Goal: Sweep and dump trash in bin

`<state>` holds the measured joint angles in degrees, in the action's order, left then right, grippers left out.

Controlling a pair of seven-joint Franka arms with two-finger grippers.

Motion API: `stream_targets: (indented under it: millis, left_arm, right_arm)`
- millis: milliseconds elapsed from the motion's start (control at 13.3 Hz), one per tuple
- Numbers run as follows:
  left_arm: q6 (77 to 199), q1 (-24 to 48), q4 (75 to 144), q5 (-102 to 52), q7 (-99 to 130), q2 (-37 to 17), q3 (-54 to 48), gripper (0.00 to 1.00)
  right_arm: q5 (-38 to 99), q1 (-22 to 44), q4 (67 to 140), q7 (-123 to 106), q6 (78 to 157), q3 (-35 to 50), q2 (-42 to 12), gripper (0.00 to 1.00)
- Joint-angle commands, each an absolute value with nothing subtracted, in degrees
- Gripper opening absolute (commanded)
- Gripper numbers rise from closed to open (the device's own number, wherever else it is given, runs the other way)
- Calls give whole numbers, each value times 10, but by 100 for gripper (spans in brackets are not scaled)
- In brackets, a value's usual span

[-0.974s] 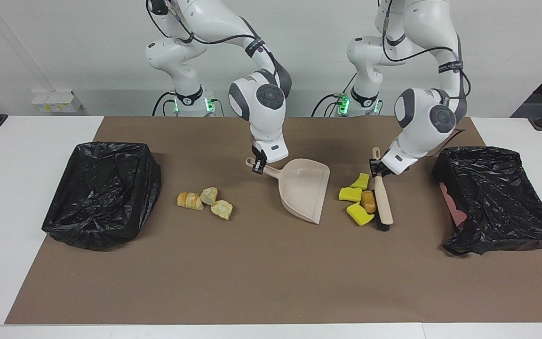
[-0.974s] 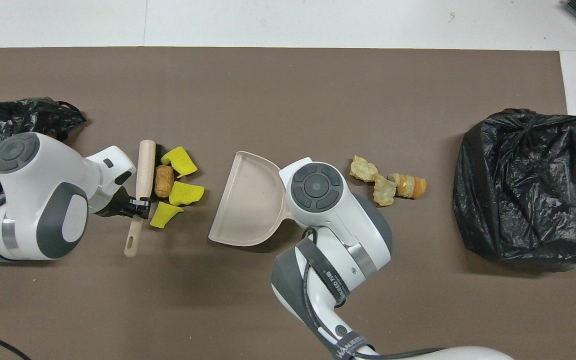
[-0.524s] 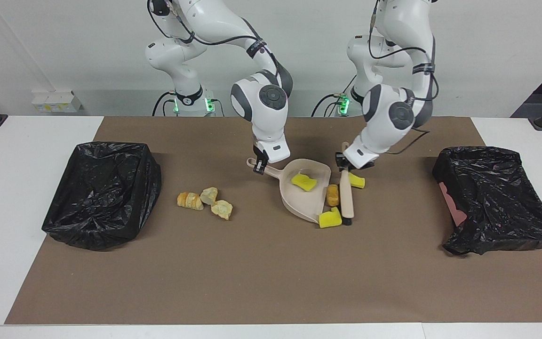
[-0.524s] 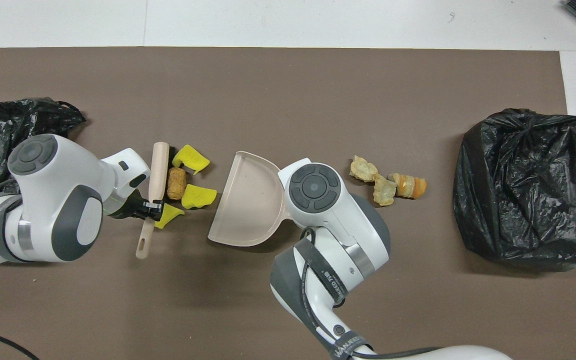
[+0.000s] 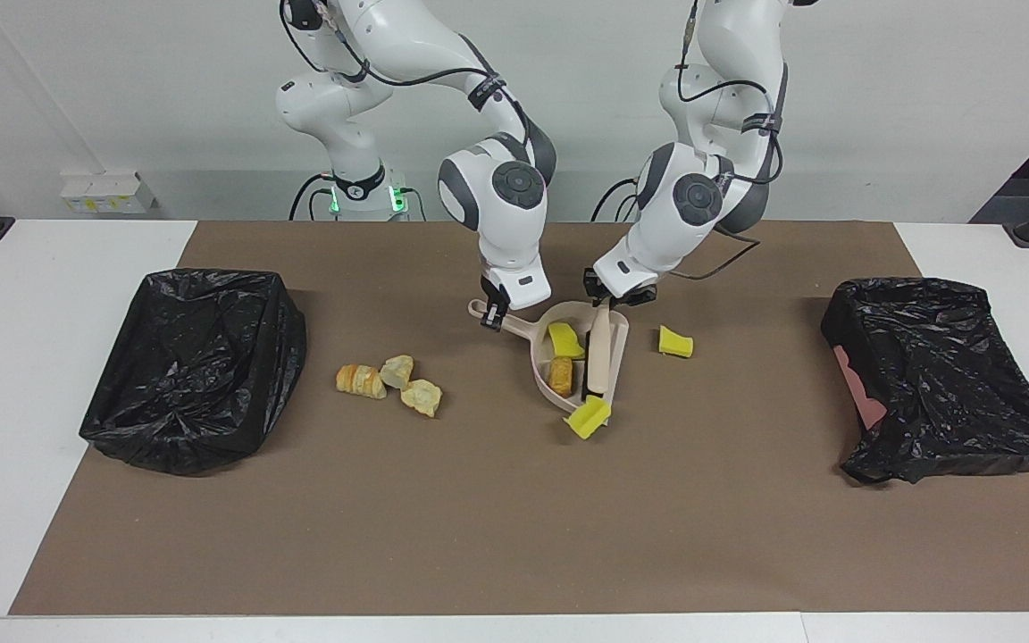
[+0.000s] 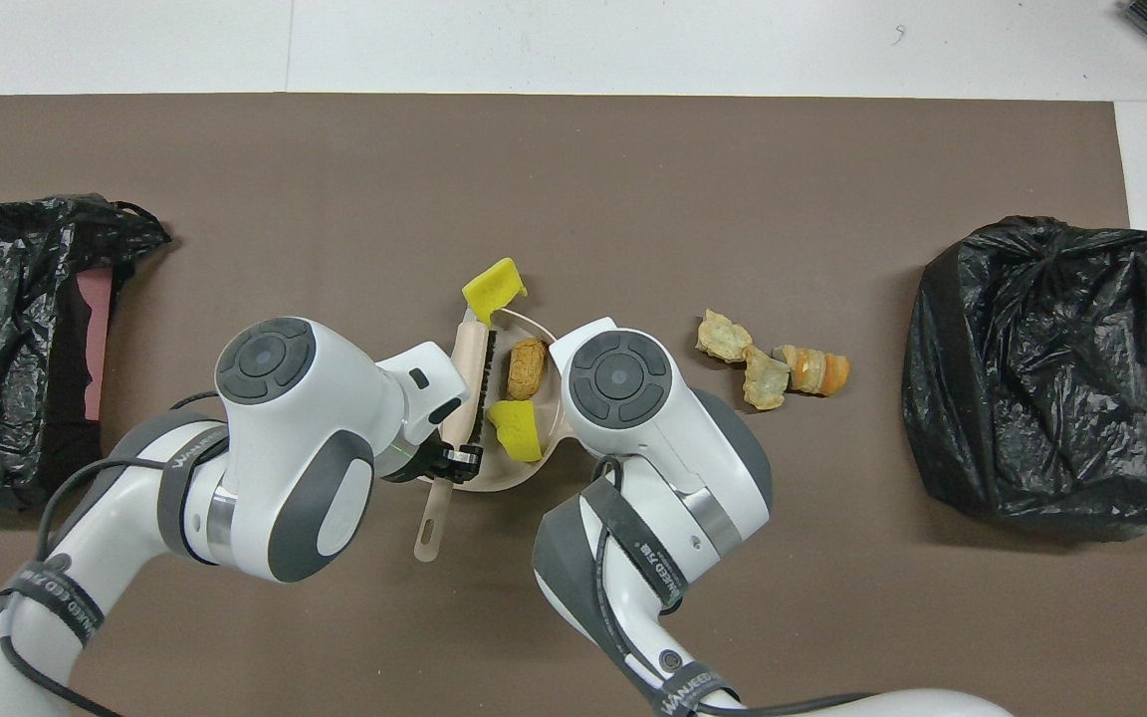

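In the beige dustpan (image 5: 579,357) lie one yellow sponge chunk (image 5: 564,339) and the brown bread roll (image 5: 559,375); a second sponge chunk (image 5: 589,418) sits at the pan's lip, and a third (image 5: 675,342) lies apart toward the left arm's end, hidden by that arm in the overhead view. Three pale bread pieces (image 5: 389,382) lie on the desk (image 5: 479,518) toward the right arm's end. The left gripper (image 5: 602,302) is clamped on the brush (image 5: 599,353), the right gripper (image 5: 489,314) on the dustpan handle. Two black-lined bins (image 5: 197,366) (image 5: 943,375) flank them.
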<state>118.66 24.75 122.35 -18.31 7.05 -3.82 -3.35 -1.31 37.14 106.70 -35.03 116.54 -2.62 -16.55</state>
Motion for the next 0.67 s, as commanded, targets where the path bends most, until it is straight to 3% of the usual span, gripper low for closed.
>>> stream_targets:
  millis: [0, 375, 599]
  left_arm:
    - [1147, 196, 1221, -171, 70, -3, -29, 0]
    - [1106, 92, 1225, -106, 71, 33, -30, 0]
    - [1113, 31, 1272, -91, 57, 59, -31, 0]
  right_arm:
    - [-22, 374, 1072, -333, 1179, -25, -168, 0]
    - [-22, 374, 1068, -281, 1146, -25, -163, 0]
    - [-23, 367, 1063, -274, 1125, -25, -151, 0]
